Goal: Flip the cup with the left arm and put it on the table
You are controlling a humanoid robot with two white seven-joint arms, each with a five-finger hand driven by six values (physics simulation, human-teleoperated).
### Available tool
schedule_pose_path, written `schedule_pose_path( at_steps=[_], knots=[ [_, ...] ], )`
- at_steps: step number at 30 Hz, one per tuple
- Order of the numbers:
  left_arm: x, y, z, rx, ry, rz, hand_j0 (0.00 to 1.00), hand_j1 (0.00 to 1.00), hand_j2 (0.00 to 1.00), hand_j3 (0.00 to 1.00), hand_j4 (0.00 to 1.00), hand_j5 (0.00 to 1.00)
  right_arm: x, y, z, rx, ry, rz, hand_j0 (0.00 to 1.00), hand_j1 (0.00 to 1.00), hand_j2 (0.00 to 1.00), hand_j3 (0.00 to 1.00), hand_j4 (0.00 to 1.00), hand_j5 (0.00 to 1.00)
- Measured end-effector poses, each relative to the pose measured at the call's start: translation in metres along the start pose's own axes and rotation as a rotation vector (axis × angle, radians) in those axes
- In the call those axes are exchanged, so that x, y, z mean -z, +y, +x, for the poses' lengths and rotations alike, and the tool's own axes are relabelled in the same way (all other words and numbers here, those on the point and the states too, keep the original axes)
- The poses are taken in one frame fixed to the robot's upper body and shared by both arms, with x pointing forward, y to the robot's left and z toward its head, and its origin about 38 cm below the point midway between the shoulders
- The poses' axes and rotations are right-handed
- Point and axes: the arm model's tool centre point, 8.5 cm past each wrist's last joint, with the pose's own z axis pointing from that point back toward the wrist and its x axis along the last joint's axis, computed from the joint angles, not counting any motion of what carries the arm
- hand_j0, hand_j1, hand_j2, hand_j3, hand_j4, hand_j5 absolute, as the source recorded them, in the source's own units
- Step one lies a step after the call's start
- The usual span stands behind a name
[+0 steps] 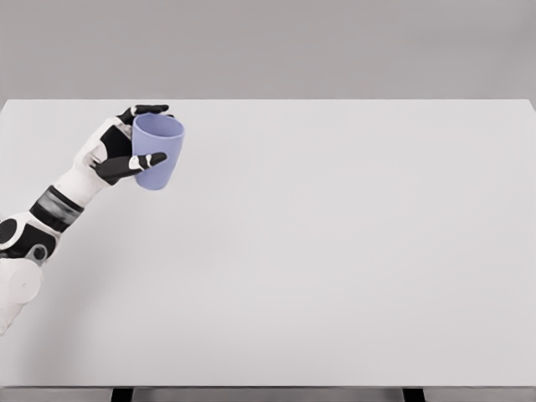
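One cup [157,159], upright, gripped in left robot hand [117,151]

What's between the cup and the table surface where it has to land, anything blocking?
Nothing visible. The left hand grips the light blue cup, opening upward and slightly tilted, over the far left of the white table. No other object shows around it.

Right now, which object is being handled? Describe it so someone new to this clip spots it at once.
Start at the white table and look to its far left part, where the white arm comes in. There the left hand grips a cup with its opening up, tilted slightly. It is pale blue-violet, the only coloured thing in view.
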Motion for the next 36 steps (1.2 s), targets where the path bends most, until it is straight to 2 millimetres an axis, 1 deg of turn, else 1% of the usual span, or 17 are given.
schedule_pose_path(
  at_steps=[3, 5, 6, 9, 12, 15, 17, 19, 20, 28, 34, 35, 36],
  knots=[
    [0.007, -0.008, -0.006, -0.003, -0.087, 0.016, 0.63, 0.63, 0.63, 0.63, 0.63, 0.63, 0.000, 0.000, 0.000, 0.000, 0.000, 0.000, 1.00, 1.00, 1.00, 1.00, 1.00, 1.00],
    [0.008, -0.015, -0.010, 0.056, -0.149, 0.013, 0.66, 0.66, 0.66, 0.66, 0.66, 0.66, 0.000, 0.000, 0.000, 0.000, 0.000, 0.000, 1.00, 1.00, 1.00, 1.00, 1.00, 1.00],
    [0.010, -0.020, -0.014, 0.080, -0.164, 0.006, 0.66, 0.66, 0.66, 0.66, 0.66, 0.66, 0.000, 0.000, 0.000, 0.000, 0.000, 0.000, 1.00, 1.00, 1.00, 1.00, 1.00, 1.00],
    [0.012, -0.030, -0.033, 0.102, -0.162, -0.004, 0.66, 0.66, 0.66, 0.66, 0.66, 0.66, 0.000, 0.000, 0.000, 0.000, 0.000, 0.000, 1.00, 1.00, 1.00, 1.00, 1.00, 1.00],
    [0.011, -0.034, -0.050, 0.118, -0.125, -0.003, 0.66, 0.66, 0.66, 0.66, 0.66, 0.66, 0.000, 0.000, 0.000, 0.000, 0.000, 0.000, 1.00, 1.00, 1.00, 1.00, 1.00, 1.00],
    [0.009, -0.035, -0.059, 0.125, -0.104, -0.001, 0.68, 0.68, 0.68, 0.68, 0.68, 0.68, 0.000, 0.000, 0.000, 0.000, 0.000, 0.000, 1.00, 1.00, 1.00, 1.00, 1.00, 1.00],
    [0.008, -0.035, -0.062, 0.126, -0.097, 0.001, 0.72, 0.72, 0.72, 0.72, 0.72, 0.72, 0.000, 0.000, 0.000, 0.000, 0.000, 0.000, 1.00, 1.00, 1.00, 1.00, 1.00, 1.00],
    [0.007, -0.035, -0.062, 0.127, -0.095, 0.001, 0.98, 0.98, 0.98, 0.98, 0.98, 0.98, 0.000, 0.000, 0.000, 0.000, 0.000, 0.000, 1.00, 1.00, 1.00, 1.00, 1.00, 1.00],
    [0.007, -0.035, -0.062, 0.128, -0.094, 0.002, 1.00, 1.00, 1.00, 1.00, 1.00, 1.00, 0.000, 0.000, 0.000, 0.000, 0.000, 0.000, 1.00, 1.00, 1.00, 1.00, 1.00, 1.00],
    [0.006, -0.035, -0.064, 0.121, -0.098, 0.009, 1.00, 1.00, 1.00, 1.00, 1.00, 1.00, 0.000, 0.000, 0.000, 0.000, 0.000, 0.000, 1.00, 1.00, 1.00, 1.00, 1.00, 1.00],
    [0.003, -0.030, -0.058, 0.130, -0.103, 0.014, 1.00, 1.00, 1.00, 1.00, 1.00, 1.00, 0.000, 0.000, 0.000, 0.000, 0.000, 0.000, 1.00, 1.00, 1.00, 1.00, 1.00, 1.00],
    [0.000, -0.029, -0.058, 0.132, -0.102, 0.018, 1.00, 1.00, 1.00, 1.00, 1.00, 1.00, 0.000, 0.000, 0.000, 0.000, 0.000, 0.000, 1.00, 1.00, 1.00, 1.00, 1.00, 1.00],
    [-0.006, -0.027, -0.059, 0.132, -0.095, 0.028, 1.00, 1.00, 1.00, 1.00, 1.00, 1.00, 0.000, 0.000, 0.000, 0.000, 0.000, 0.000, 1.00, 1.00, 1.00, 1.00, 1.00, 1.00]
  ],
)
